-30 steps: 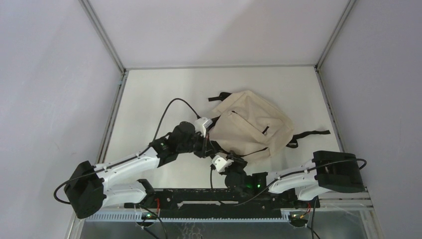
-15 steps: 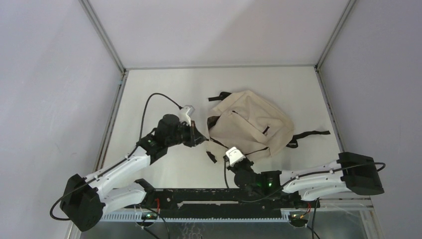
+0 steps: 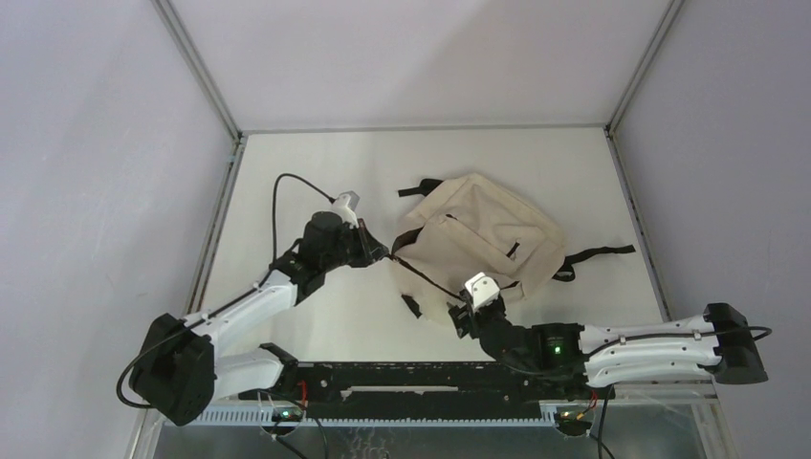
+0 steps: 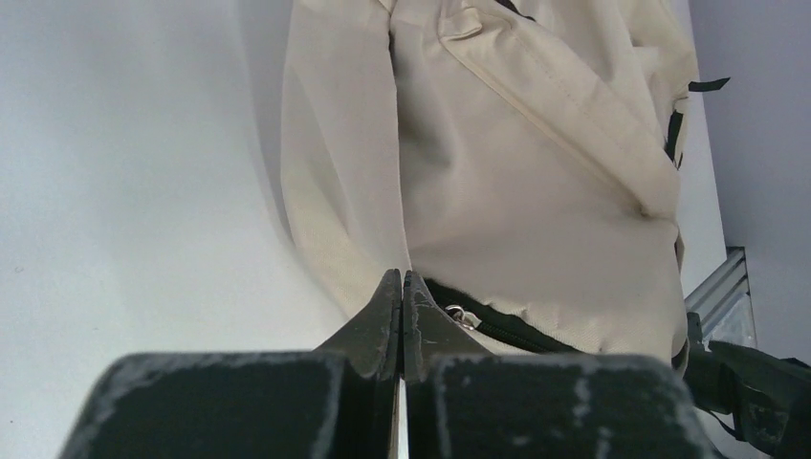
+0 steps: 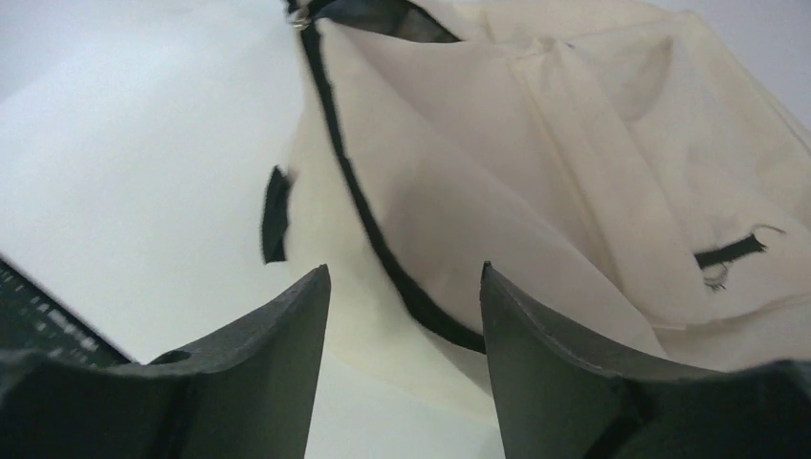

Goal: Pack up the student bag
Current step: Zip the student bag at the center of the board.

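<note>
The student bag (image 3: 488,229), beige canvas with black zip trim, lies flat mid-table. My left gripper (image 3: 384,253) is at its left corner. In the left wrist view the jaws (image 4: 402,273) are pressed shut against the bag (image 4: 536,172) at the black zip, with the metal zip-pull ring (image 4: 462,316) right beside the right finger. My right gripper (image 3: 466,311) is open at the bag's near edge. In the right wrist view its fingers (image 5: 405,268) stand apart on either side of the black zip trim (image 5: 383,249), holding nothing.
Black straps trail off the bag to the right (image 3: 598,253) and at the back (image 3: 421,184). A short black tab (image 3: 411,306) sticks out at the near left. Metal frame posts and white walls enclose the table; the arm rail (image 3: 421,378) runs along the near edge.
My left gripper has drawn back left and away from me along the bag's left corner. My right arm has risen a little at the bag's near edge. The bag's left side has spread.
</note>
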### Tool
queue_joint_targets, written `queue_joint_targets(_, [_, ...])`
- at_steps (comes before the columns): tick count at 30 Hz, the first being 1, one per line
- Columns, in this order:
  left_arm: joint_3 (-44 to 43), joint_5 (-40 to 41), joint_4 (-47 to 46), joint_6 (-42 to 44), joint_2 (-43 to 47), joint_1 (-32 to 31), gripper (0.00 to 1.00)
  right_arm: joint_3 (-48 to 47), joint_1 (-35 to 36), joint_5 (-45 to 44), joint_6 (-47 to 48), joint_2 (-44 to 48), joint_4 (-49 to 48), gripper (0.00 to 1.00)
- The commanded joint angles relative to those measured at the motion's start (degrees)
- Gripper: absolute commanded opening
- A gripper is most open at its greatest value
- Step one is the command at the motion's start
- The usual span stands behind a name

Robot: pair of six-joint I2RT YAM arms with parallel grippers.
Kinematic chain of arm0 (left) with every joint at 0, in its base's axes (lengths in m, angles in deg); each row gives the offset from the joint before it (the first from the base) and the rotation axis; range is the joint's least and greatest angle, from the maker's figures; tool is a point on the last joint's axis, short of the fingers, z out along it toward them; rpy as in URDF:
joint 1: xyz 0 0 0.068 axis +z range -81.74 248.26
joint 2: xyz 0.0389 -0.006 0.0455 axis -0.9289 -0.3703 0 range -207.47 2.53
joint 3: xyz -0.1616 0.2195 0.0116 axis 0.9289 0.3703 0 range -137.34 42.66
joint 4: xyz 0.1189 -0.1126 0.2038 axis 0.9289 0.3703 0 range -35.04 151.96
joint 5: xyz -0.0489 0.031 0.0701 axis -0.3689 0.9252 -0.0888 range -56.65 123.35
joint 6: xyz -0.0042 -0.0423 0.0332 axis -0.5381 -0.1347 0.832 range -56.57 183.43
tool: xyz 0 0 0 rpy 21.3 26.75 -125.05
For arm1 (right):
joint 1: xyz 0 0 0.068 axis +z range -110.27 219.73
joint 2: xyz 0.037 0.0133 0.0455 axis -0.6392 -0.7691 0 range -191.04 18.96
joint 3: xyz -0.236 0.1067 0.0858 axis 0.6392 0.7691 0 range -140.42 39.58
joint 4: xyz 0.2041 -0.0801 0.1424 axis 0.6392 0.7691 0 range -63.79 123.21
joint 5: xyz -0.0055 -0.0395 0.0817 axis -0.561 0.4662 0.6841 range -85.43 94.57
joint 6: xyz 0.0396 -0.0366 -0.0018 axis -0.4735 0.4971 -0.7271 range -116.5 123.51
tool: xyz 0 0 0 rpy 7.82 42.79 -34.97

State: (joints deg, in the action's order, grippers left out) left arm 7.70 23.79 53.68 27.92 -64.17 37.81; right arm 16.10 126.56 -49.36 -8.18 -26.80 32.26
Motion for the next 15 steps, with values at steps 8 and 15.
queue_joint_targets(8, [-0.4, 1.5, -1.0, 5.1, 3.7, 0.4, 0.00, -12.9, -2.1, 8.4, 17.0, -13.2, -8.3, 0.73])
queue_joint_targets(15, [-1.2, -0.3, -1.4, 4.8, 3.1, 0.3, 0.00, -16.9, -12.9, 19.9, 24.3, -24.9, -15.1, 0.76])
